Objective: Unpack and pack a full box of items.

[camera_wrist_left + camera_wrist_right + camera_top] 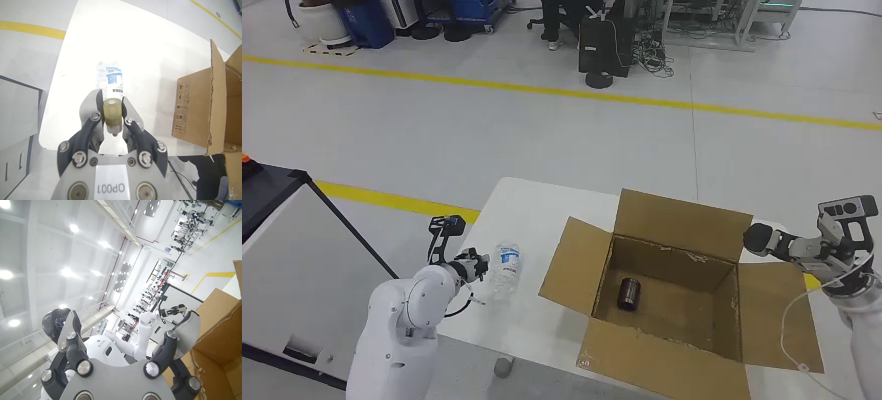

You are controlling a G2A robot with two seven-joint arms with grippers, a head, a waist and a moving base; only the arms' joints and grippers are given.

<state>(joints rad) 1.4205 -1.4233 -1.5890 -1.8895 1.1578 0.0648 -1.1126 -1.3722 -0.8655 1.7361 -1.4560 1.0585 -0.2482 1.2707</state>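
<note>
A clear plastic bottle (506,268) with a blue and white label lies on the white table (532,205), left of the open cardboard box (674,232). My left gripper (474,266) is by the bottle, one finger (99,106) on each side of a yellowish cylinder. A dark can (629,292) lies on the box's floor. My right gripper (758,238) hovers by the box's far right corner, and in its own view this gripper (132,315) stands open with nothing between its fingers, beside the box wall (217,317).
The box's flaps (567,262) are spread outward on all sides; its left wall (194,106) faces the bottle. A grey, black-framed cabinet (282,235) stands left of the table. The table's near left corner (42,142) is close under the left gripper.
</note>
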